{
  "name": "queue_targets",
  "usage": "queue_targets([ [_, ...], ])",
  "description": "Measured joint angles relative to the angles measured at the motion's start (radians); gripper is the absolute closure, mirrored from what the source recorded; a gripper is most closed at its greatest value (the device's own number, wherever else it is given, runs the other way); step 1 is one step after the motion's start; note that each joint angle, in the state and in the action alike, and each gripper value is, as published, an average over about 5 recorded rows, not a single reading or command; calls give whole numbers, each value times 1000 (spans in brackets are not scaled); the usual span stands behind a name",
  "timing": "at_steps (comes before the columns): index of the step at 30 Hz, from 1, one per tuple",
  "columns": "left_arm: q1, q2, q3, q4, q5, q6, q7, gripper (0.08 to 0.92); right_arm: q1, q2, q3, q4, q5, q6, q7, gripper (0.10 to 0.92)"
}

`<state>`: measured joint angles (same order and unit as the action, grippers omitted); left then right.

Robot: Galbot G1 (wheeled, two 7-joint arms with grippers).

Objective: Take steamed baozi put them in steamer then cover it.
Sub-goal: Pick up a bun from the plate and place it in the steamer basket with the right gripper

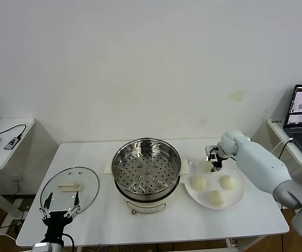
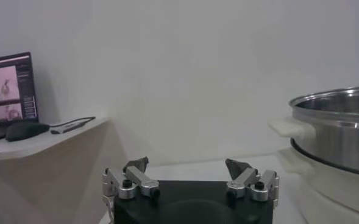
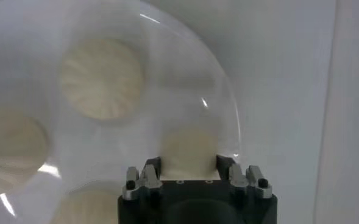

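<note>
Baozi (image 3: 188, 152), the far one on the white plate (image 1: 235, 199), sits between our right gripper (image 3: 189, 163) fingers, which pinch it. We should squeeze gently and lift straight before crossing to the empty steamer (image 1: 147, 169). Our left gripper (image 1: 61, 200) waits spread beside the cover (image 1: 69, 186).

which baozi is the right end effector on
The baozi at the plate's far edge, sitting between the right end effector's fingers. The other three baozi lie untouched nearer the robot.
</note>
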<state>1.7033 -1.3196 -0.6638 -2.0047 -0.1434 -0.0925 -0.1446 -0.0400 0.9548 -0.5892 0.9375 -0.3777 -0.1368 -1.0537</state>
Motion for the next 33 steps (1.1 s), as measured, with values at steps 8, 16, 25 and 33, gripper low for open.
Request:
queue_targets([
  [8,2,15,10,10,-27,-17,14,177,136,-87,-99,141,178,-37,-4,448],
  [16,4,32,20,24,-62,-37,29,177,322,-101,-242,268,355,-44,4,441],
  [25,-10,43,23,30,-81,-45,31,177,500,-16,-412,315,482,35,16,440],
  [33,-11,49,23,35,-86,-48,33,177,565,100,-525,327,513,144,19,440],
])
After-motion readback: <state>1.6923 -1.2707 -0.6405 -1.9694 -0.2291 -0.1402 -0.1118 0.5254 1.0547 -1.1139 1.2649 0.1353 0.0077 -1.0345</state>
